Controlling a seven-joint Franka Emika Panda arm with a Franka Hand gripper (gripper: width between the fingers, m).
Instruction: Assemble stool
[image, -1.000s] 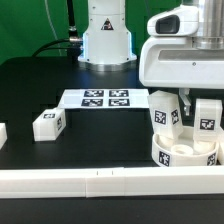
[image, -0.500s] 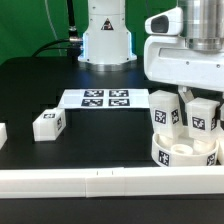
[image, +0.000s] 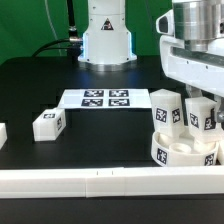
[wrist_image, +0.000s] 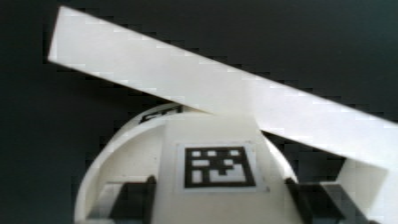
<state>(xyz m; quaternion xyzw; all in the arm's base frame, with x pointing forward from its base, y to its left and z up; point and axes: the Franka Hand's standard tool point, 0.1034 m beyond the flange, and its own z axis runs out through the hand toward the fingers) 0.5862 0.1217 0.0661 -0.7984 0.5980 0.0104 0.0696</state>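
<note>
Straddling the right-hand leg from straight above

From the exterior view's left, you have a loose leg (image: 47, 123) on the table (image: 30, 80), well apart from the seat (image: 183, 152) at the right. Two legs stand upright on the seat. The farther-right leg (image: 203, 116) sits directly beneath your pincer (wrist_image: 222, 200), long axis vertical, between the fingers (wrist_image: 128, 200). They clamp it.

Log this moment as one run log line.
seat: two legs upright on it | gripper: fingers astride second leg, grip closed | third leg: loose on table
</note>
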